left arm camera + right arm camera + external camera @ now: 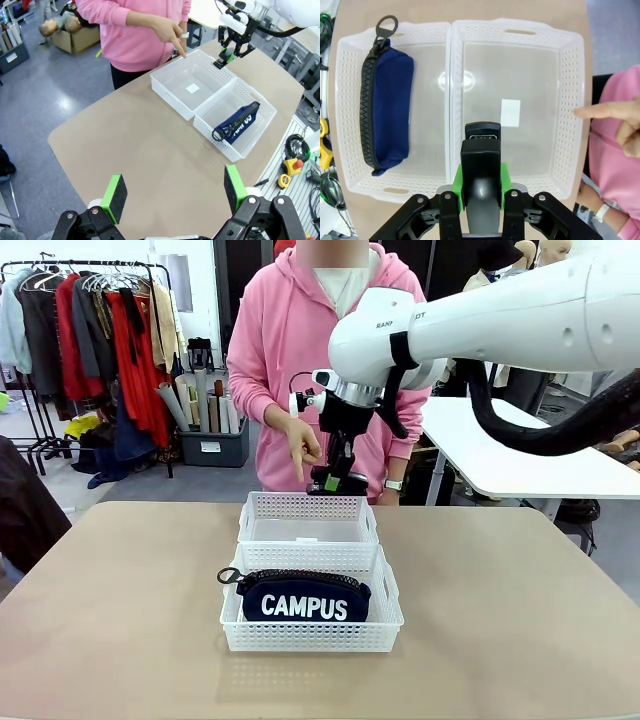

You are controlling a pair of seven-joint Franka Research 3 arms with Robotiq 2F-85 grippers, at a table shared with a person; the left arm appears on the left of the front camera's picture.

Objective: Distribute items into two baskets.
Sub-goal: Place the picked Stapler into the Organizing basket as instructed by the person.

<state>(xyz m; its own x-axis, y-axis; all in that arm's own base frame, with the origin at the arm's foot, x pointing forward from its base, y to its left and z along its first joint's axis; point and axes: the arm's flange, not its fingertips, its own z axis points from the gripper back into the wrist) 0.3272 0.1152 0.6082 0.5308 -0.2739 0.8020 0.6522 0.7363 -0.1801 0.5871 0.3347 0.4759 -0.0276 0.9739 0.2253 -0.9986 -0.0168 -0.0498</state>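
Overhead, right gripper [480, 187] clamps stapler [481, 150], pouch [390, 107] lettering front-facing

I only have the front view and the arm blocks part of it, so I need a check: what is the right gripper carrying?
Observer: The right gripper is shut on the black stapler, above the far basket.
Operator: Anything already lying in that basket?
Observer: Just a small white label on its clear bottom.
Operator: Where's the left gripper?
Observer: The left gripper is open, high above the near end of the table.
Operator: And the person's hand?
Observer: One finger points at the far basket's rim.
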